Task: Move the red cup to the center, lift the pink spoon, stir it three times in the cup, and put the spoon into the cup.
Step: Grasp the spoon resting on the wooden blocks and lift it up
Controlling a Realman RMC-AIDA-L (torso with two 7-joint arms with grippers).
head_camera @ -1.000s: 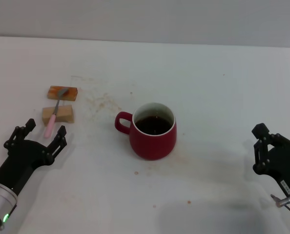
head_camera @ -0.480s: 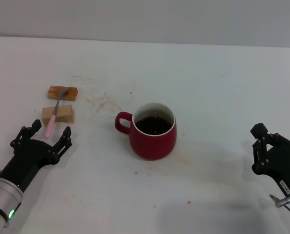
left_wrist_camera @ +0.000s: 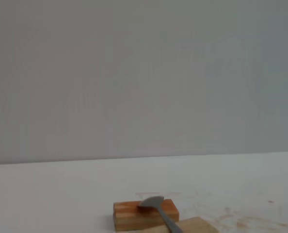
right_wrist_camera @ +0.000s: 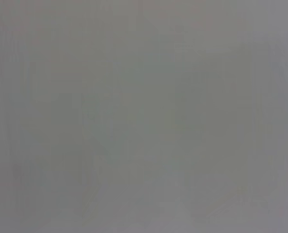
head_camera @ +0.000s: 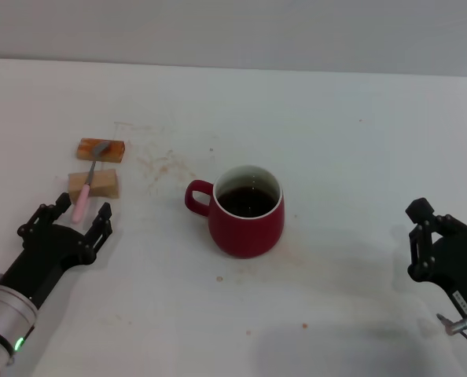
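Observation:
The red cup [head_camera: 247, 212] stands at the middle of the white table, handle toward my left, with dark liquid inside. The pink spoon [head_camera: 86, 184] lies across an orange block [head_camera: 101, 149] and a tan block [head_camera: 93, 185]; its grey bowl [left_wrist_camera: 151, 202] rests on the orange block, pink handle end toward me. My left gripper [head_camera: 75, 215] is open, low over the table, its fingertips either side of the spoon's handle end. My right gripper [head_camera: 419, 228] is parked at the table's right front.
Brown crumbs or stains are scattered on the table [head_camera: 336, 141] between the blocks and the cup and around the cup's base. The right wrist view shows only plain grey.
My left gripper has barely moved over the last second. The cup, spoon, blocks and right arm have not moved.

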